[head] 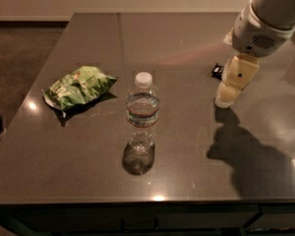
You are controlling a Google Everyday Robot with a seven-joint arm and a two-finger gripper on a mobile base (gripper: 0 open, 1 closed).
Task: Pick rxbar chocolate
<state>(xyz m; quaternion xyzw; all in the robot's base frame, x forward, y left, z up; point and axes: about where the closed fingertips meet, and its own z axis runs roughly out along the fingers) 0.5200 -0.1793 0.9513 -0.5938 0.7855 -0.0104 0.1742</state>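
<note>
gripper (225,98) (nose-down) in front of rxbar chocolate (217,71)

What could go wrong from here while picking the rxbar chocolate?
The end effector hangs in front of the rxbar chocolate, hiding most of it, so alignment could be misjudged. The bar lies flat on the glossy table; a descent might slide it away instead of gripping it.

On the bench (64,176), the bottle (142,114) stands upright near the middle, toward the front edge. The bag (78,86) lies to its left, slightly farther back. The gripper (226,98) hangs over the bench's right part, well apart from the bottle. The bar (217,71) lies just behind the gripper, mostly hidden by it.
</note>
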